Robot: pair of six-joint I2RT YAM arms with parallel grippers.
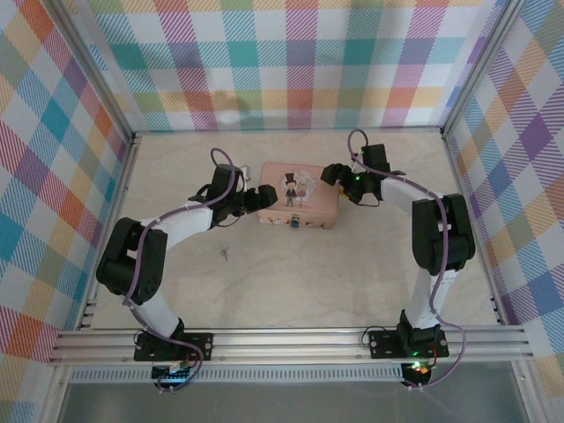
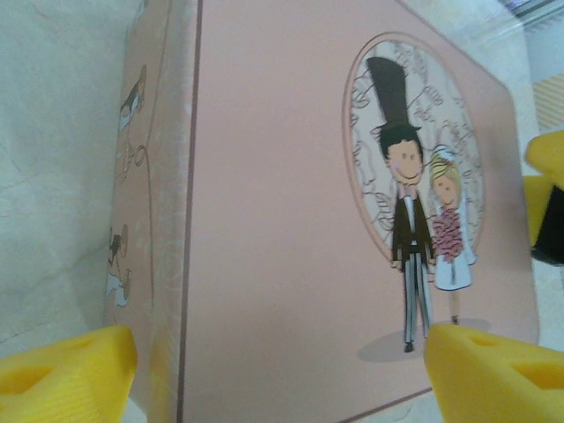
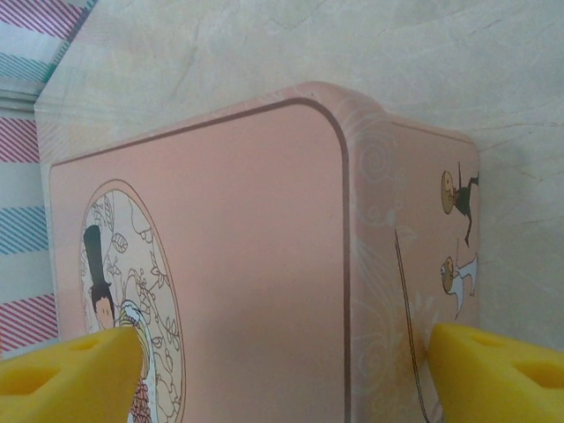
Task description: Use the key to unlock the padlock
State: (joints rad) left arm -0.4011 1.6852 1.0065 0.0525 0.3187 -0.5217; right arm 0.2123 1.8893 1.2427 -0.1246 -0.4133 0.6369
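The tiny blue padlock (image 1: 293,222) hangs on the near front wall of the pink picture-lidded tin (image 1: 298,196). The small grey key (image 1: 226,254) lies on the table, left of and nearer than the tin. My left gripper (image 1: 250,201) is at the tin's left end, open; in its wrist view the left gripper (image 2: 282,379) straddles the lid's edge, one yellow fingertip (image 2: 62,374) beside the side wall, the other over the lid (image 2: 291,220). My right gripper (image 1: 339,179) is at the tin's right end, the right gripper (image 3: 282,379) open astride that edge of the tin (image 3: 247,247).
The pale table (image 1: 291,282) is fenced by a metal frame and checked cloth walls (image 1: 291,62). The right gripper's yellow fingers (image 2: 546,189) show beyond the lid in the left wrist view. Both arms curve in from the near rail (image 1: 291,339).
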